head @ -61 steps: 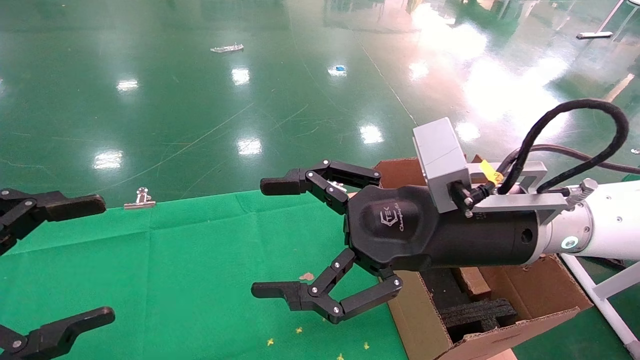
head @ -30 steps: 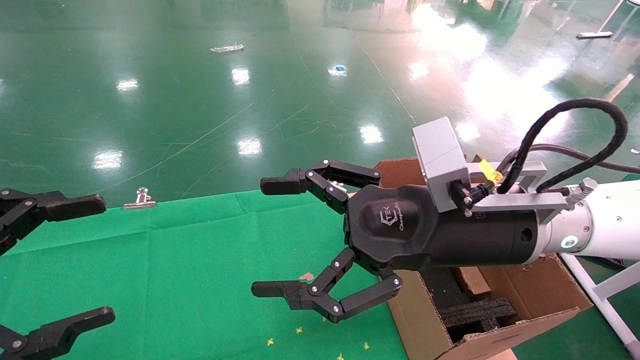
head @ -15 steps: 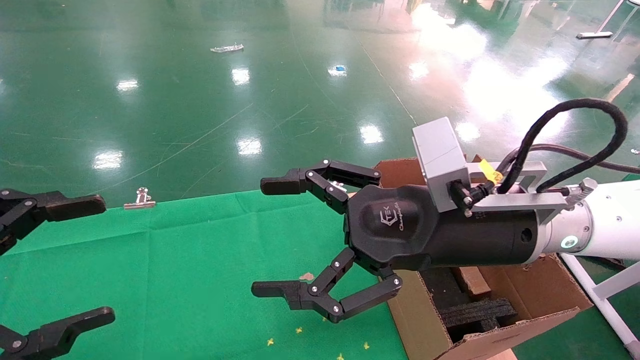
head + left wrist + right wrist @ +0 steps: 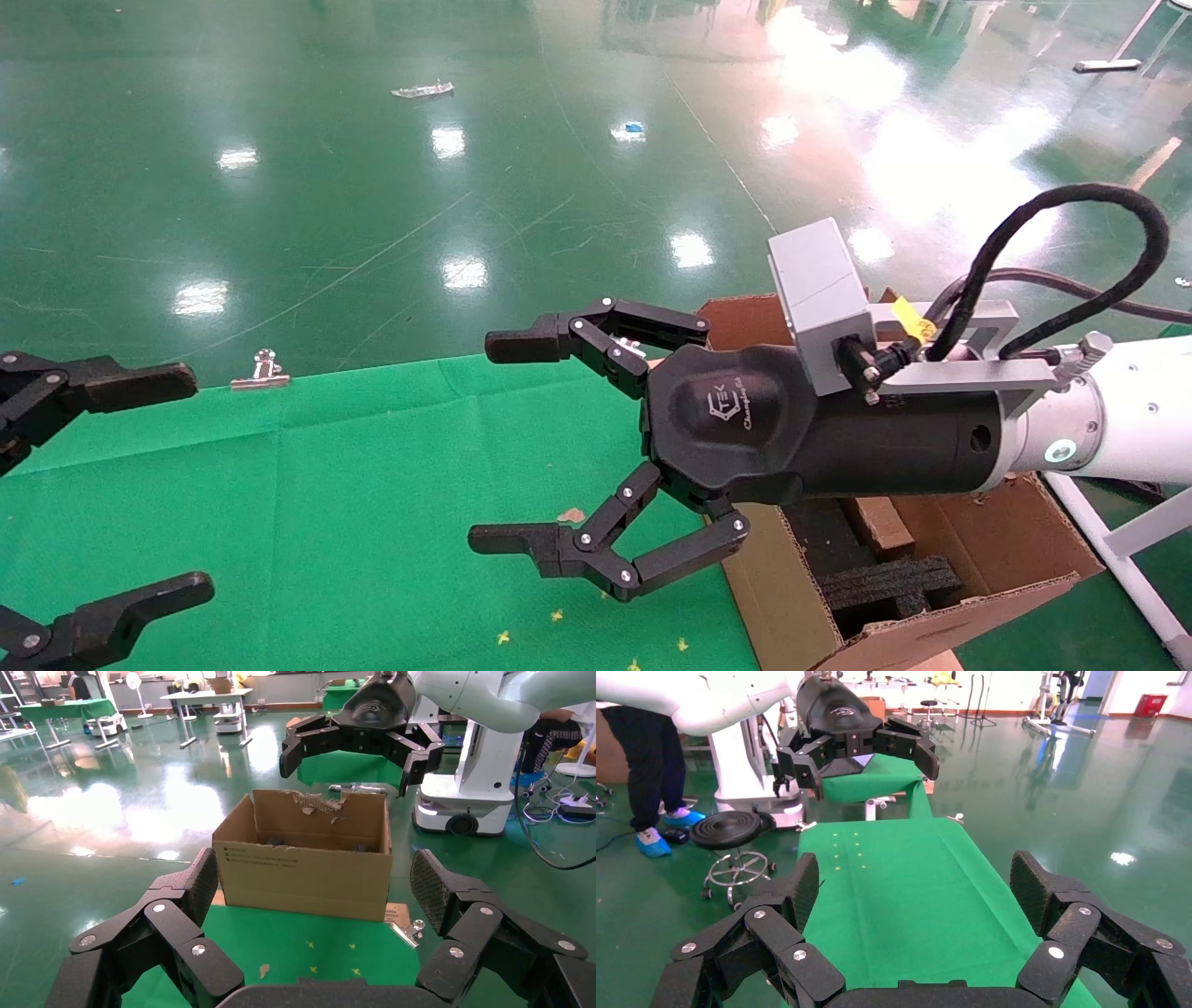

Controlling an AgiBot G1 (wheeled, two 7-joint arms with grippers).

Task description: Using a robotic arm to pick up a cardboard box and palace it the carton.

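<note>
The robotic arm, my white right arm, holds its black gripper [image 4: 503, 443] open and empty in the air, fingers reaching over the green cloth just left of the carton [image 4: 792, 596]. In the left wrist view that right gripper [image 4: 351, 741] hovers above the carton [image 4: 302, 874]. A small brown cardboard box [image 4: 883, 527] lies inside the carton beside black foam [image 4: 889, 587], partly hidden behind the gripper body. My left gripper [image 4: 177, 485] is open and empty at the table's left edge, facing the carton; its own view shows it [image 4: 316, 885] with nothing between its fingers.
A green cloth [image 4: 354, 503] covers the table. A metal binder clip [image 4: 261, 371] sits at its far edge, another clip [image 4: 407, 931] by the carton's corner. A stool [image 4: 734, 829], a robot base and a person [image 4: 645, 776] stand beyond the table's left end.
</note>
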